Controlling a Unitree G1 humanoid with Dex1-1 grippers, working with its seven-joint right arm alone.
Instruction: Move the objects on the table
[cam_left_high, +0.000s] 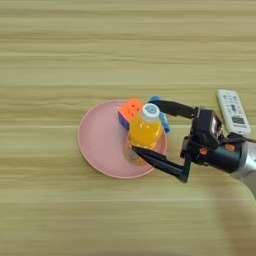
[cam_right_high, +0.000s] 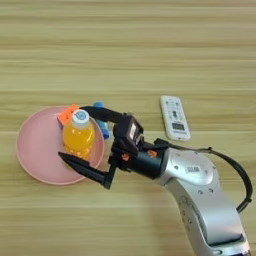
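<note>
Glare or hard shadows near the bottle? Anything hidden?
Left eye view: even light, no glare on the table, only a faint arm shadow lower right. Right eye view: the open tool straddles the bottle and covers the middle of the blue tube.

An orange juice bottle (cam_left_high: 145, 131) stands upright beside the puzzle cube (cam_left_high: 129, 112), blue-and-white tube (cam_left_high: 161, 116) behind, white remote (cam_left_high: 233, 111) apart right.

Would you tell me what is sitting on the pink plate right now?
On the pink plate stand the orange juice bottle and, behind it, the puzzle cube, partly covered by the bottle. The right gripper is open, one finger either side of the bottle, hiding part of the rim.
</note>
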